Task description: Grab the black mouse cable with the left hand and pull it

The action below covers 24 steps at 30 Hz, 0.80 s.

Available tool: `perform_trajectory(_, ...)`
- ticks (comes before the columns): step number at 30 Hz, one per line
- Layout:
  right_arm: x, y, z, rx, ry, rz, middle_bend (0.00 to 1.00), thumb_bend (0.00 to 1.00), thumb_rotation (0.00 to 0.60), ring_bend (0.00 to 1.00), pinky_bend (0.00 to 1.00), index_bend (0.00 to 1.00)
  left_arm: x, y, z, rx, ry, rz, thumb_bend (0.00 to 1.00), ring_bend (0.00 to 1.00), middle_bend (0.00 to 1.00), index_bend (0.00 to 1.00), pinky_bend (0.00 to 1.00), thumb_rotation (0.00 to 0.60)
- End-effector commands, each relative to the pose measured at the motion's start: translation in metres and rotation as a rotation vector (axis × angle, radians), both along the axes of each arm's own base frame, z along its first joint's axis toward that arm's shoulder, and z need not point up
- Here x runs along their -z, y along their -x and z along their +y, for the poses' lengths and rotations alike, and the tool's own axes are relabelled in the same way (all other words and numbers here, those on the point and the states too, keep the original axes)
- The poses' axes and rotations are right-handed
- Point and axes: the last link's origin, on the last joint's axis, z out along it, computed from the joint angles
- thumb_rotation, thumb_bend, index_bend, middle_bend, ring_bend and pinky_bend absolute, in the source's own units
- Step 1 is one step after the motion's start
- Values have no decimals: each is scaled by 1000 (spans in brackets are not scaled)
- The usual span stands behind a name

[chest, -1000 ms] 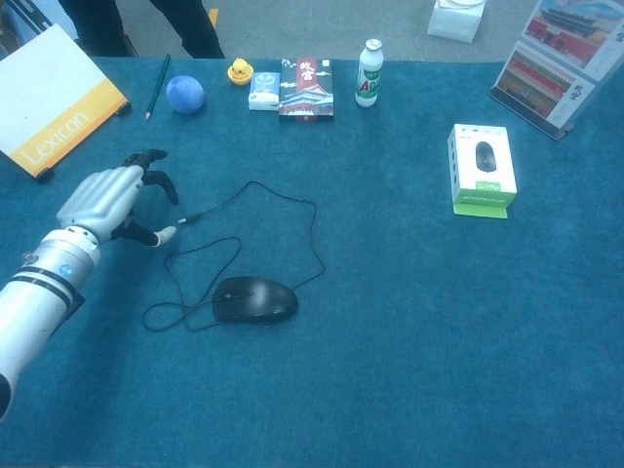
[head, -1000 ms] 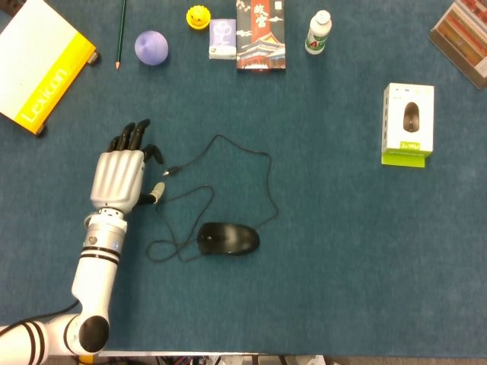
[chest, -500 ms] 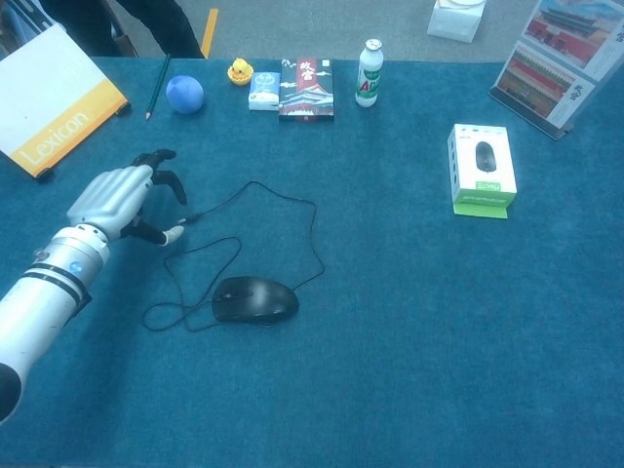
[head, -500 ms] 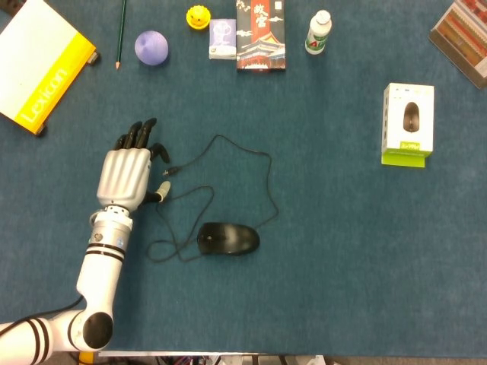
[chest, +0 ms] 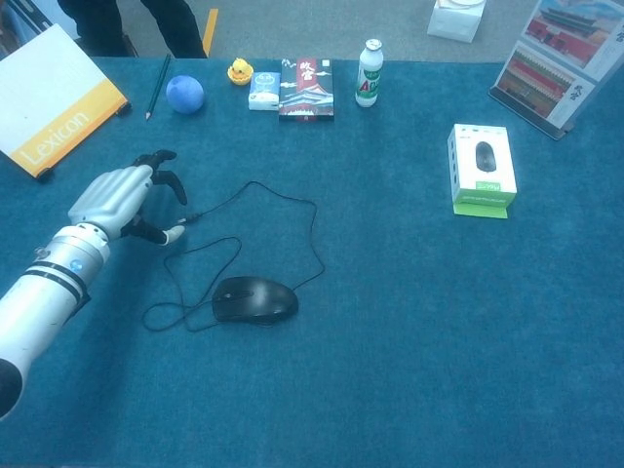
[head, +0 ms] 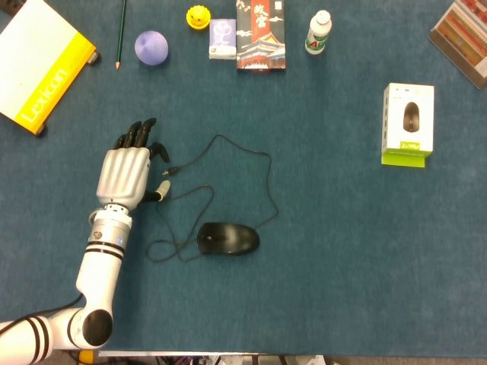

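A wide table covered in dark teal cloth fills both views. At about ten o'clock on it lies a large white and yellow book marked Lexicon. Along the twelve o'clock edge stand a pencil, a blue ball, a small yellow toy, two cartons and a white bottle. At about two o'clock sits a boxed mouse in white and green packaging.

Near the centre, toward seven o'clock, rests a black mouse. Its black mouse cable loops up from the mouse toward twelve o'clock, curves back toward nine o'clock, and ends in a free plug, while a second loop trails beside the mouse at eight o'clock.

The robot's left arm reaches in from the seven o'clock corner. The left hand lies palm down just beside the cable's plug end, which sits at about three o'clock from it. The cable's end section runs roughly across the hand's reach. The dark fingers point toward twelve o'clock, spread loosely and slightly curled, holding nothing; the thumb tip appears to lie right at the cable, though contact is hard to confirm. The right hand is out of sight, so the left is clearly the one placed to take the cable.
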Motion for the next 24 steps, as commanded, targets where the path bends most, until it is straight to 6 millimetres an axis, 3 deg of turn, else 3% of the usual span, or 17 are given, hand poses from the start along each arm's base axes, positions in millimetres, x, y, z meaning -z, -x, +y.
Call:
perform_trajectory(1,1,0,0,-2,-1,1,263,198,600,177,297,341,0,-1,-1,3,-1,-1,270,24,49,427,147,600)
perform_trajectory(24,4,6,4,-12,-20,-15,263,198,600,176,297,341,5,0,6,0,9,15,269,23,48,427,143,600)
